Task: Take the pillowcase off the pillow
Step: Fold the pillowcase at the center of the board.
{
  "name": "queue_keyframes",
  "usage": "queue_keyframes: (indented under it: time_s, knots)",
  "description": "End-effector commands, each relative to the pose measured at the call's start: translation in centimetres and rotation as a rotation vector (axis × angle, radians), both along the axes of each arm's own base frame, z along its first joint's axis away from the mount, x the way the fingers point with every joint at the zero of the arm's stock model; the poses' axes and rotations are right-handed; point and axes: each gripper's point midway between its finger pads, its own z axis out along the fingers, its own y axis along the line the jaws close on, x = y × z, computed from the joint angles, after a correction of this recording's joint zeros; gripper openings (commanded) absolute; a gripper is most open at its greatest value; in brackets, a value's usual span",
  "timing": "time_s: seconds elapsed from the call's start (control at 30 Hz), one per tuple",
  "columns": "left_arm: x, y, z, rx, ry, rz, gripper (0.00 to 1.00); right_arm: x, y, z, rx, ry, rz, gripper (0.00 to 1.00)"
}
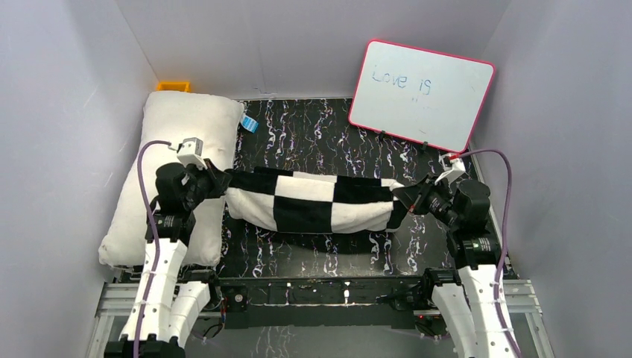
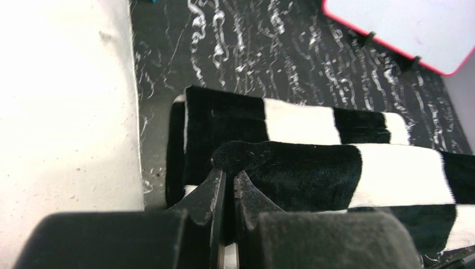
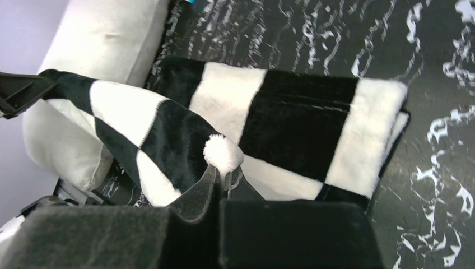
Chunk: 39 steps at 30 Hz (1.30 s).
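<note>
Two sets of jaws are pressed together on the pillowcase (image 1: 313, 201), one at each end. The left jaws pinch a black fold at its left end, and the right jaws pinch a white tuft at its right end. The checkered cloth stretches between them across the black marbled bench (image 1: 313, 127). The pillow (image 1: 175, 127) lies bare along the left wall, outside the case. A whiteboard (image 1: 421, 93) leans at the back right.

The left arm (image 1: 160, 261) covers part of the pillow (image 1: 186, 119), which mostly hides an orange object (image 1: 173, 86).
</note>
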Motion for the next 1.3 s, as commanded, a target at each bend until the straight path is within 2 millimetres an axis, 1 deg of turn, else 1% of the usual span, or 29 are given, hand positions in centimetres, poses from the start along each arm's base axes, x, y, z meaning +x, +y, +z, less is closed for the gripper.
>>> queue_keyframes:
  time_s: [0.0,0.07,0.13,0.17,0.27,0.4,0.5,0.6,0.67,0.7,0.77,0.83,0.9,0.97,1.03,1.2,1.27]
  knots:
    - [1.1,1.2,-2.1,0.044,0.089,0.059,0.00,1.6,-1.0,-2.9,0.001,0.096,-0.097,0.00]
    - [2.1,1.4,-3.1,0.039,0.139,0.071,0.00,2.5,-1.5,-4.2,-0.007,0.126,-0.138,0.00]
    - [3.7,1.3,-3.3,0.031,0.172,0.070,0.00,3.4,-2.3,-5.6,-0.017,0.161,-0.193,0.00]
    - [4.6,1.2,-3.8,0.031,0.200,0.062,0.00,3.7,-2.5,-6.4,-0.020,0.180,-0.213,0.00]
    - [7.3,1.2,-3.6,0.034,0.228,0.053,0.00,5.2,-2.9,-7.7,-0.019,0.192,-0.251,0.00]
    - [11.0,1.5,-3.1,0.052,0.233,0.055,0.00,7.7,-3.5,-8.4,-0.062,0.207,-0.280,0.00]
    - [13.4,1.2,-3.3,0.051,0.247,0.038,0.00,9.7,-4.3,-9.2,-0.126,0.236,-0.306,0.00]
    - [15.4,1.0,-4.1,0.044,0.272,0.020,0.00,11.6,-4.9,-9.9,-0.175,0.267,-0.326,0.00]
    - [16.5,0.8,-4.5,0.038,0.281,0.009,0.00,12.9,-5.1,-9.4,-0.182,0.269,-0.334,0.00]
    - [16.9,0.7,-5.0,0.036,0.293,0.000,0.00,13.4,-5.2,-9.3,-0.183,0.271,-0.348,0.00]
    - [17.3,-1.1,-5.9,0.040,0.314,-0.048,0.00,14.4,-5.6,-8.8,-0.183,0.263,-0.377,0.00]
    - [17.8,-1.5,-7.1,0.050,0.342,-0.064,0.00,15.3,-6.0,-8.7,-0.193,0.259,-0.400,0.00]
    - [18.1,-1.9,-9.0,0.062,0.390,-0.075,0.00,15.9,-6.3,-9.2,-0.217,0.286,-0.410,0.00]
    - [18.3,-2.0,-10.3,0.081,0.425,-0.077,0.00,16.2,-6.3,-10.1,-0.234,0.320,-0.404,0.00]
    - [18.5,-2.0,-11.4,0.097,0.457,-0.072,0.00,16.3,-6.1,-11.3,-0.238,0.360,-0.392,0.00]
    - [18.7,-1.1,-12.6,0.146,0.482,-0.040,0.00,15.4,-5.5,-14.3,-0.231,0.441,-0.356,0.00]
    - [18.8,-1.0,-12.6,0.158,0.479,-0.040,0.02,15.0,-5.6,-15.5,-0.241,0.470,-0.358,0.09]
